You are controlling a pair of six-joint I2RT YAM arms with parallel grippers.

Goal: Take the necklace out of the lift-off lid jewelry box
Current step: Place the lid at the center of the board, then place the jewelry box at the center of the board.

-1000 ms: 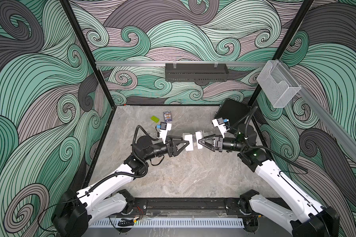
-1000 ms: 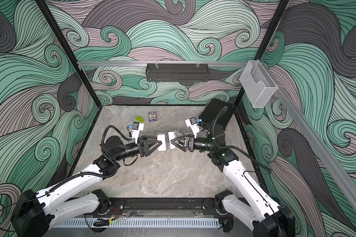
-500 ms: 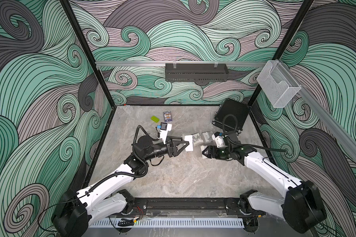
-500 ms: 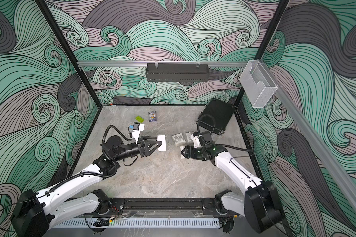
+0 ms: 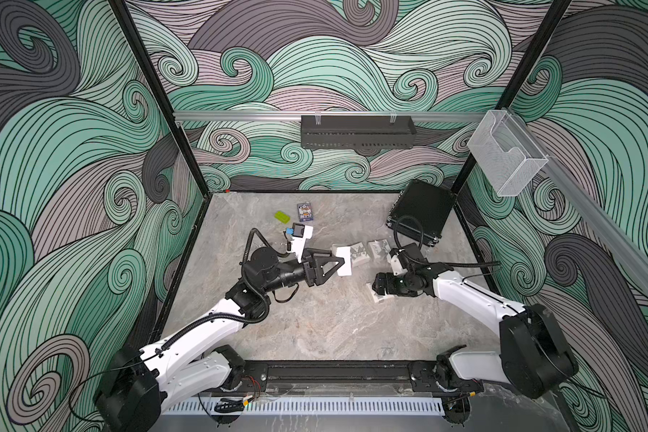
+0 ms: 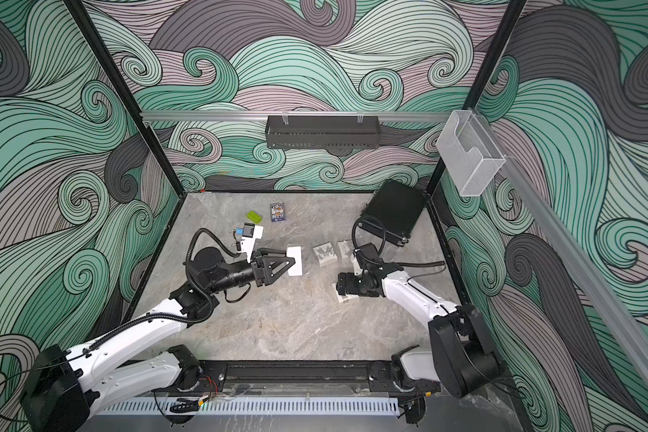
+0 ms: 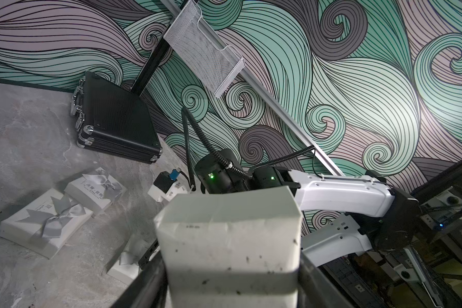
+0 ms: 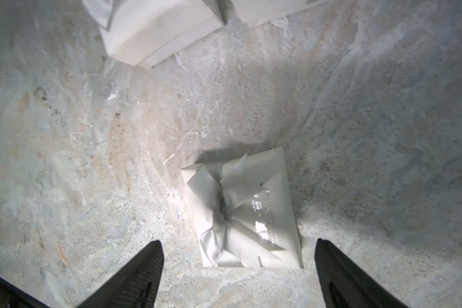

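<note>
Gripping jewelry box (image 5: 345,262), left claw (image 5: 335,262) level, right claw (image 8: 238,242) splayed above lid (image 8: 251,208)

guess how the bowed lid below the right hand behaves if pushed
Lying flat and low, the lid likely slides on the smooth table rather than tipping. It looks like thin card, so probably light. Its ribbon bow looks floppy, a poor grip.

Even overhead light; the lid (image 8: 244,210) shows clearly.
</note>
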